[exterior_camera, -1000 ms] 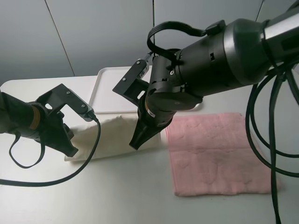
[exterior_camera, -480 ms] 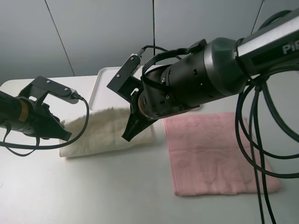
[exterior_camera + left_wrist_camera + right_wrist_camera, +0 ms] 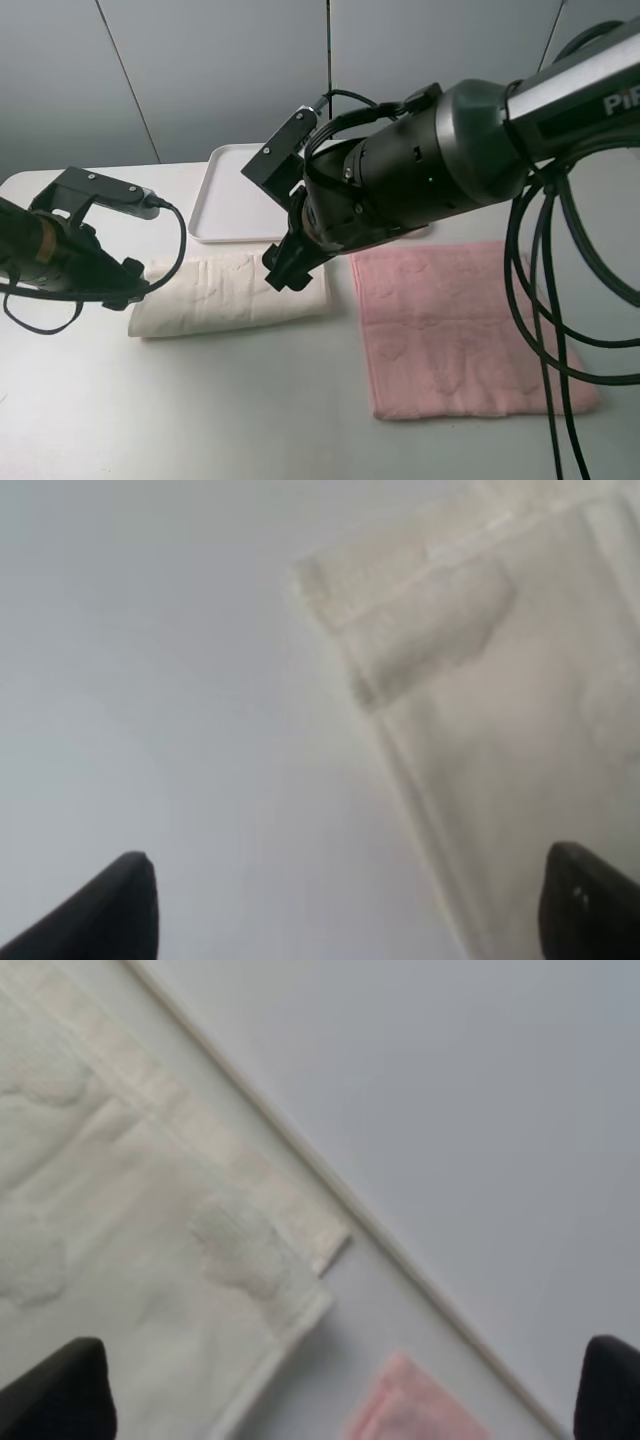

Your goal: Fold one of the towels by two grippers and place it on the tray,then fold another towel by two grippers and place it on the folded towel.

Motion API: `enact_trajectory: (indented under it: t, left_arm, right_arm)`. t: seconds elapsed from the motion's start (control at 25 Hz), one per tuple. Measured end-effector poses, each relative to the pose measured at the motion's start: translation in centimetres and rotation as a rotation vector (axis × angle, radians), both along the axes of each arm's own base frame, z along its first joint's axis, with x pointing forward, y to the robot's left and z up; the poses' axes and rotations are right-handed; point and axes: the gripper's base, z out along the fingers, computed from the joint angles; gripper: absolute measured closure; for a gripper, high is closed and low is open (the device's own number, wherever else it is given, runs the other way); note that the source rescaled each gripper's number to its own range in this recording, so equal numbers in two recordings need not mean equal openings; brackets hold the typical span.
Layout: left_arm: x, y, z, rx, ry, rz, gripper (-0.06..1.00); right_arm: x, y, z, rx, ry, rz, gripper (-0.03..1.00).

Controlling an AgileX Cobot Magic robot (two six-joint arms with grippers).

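The cream towel (image 3: 232,292) lies folded in a long strip on the table, just in front of the white tray (image 3: 228,200). My left gripper (image 3: 128,288) hovers over its left end and stands open, its fingers (image 3: 110,910) wide apart above the towel's edge (image 3: 500,680). Over the strip's right end, my right gripper (image 3: 285,272) is also open with nothing held. The right wrist view shows the cream towel's corner (image 3: 150,1230), the tray's rim (image 3: 400,1262) and a corner of the pink towel (image 3: 410,1410). The pink towel (image 3: 470,330) lies flat and unfolded to the right.
Thick black cables (image 3: 545,300) from the right arm hang over the pink towel's right side. A cable loops off the left arm (image 3: 60,250) near the table's left edge. Grey wall panels stand behind the table.
Both grippers have opened and let go of the cream towel, which now lies settled as a folded strip. The left gripper drew back to the left; the right one shifted slightly.
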Motion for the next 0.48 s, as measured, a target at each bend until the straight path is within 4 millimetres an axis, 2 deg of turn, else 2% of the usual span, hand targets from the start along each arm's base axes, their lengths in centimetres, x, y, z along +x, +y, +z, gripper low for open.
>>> enact_trajectory:
  t: [0.16, 0.32, 0.48]
  left_arm:
    - [1.0, 2.0, 0.8, -0.041, 0.039, 0.202, -0.03]
    - [1.5, 2.8, 1.3, -0.103, 0.106, 0.247, -0.04]
    - [2.4, 3.2, 0.5, -0.119, 0.216, 0.271, -0.04]
  right_arm:
    - [0.9, -0.4, 0.5, 0.033, 0.149, -0.058, -0.03]
    - [2.0, -0.7, 1.2, 0.080, 0.271, -0.077, -0.03]
    - [2.3, -0.3, 2.3, 0.092, 0.327, -0.076, -0.03]
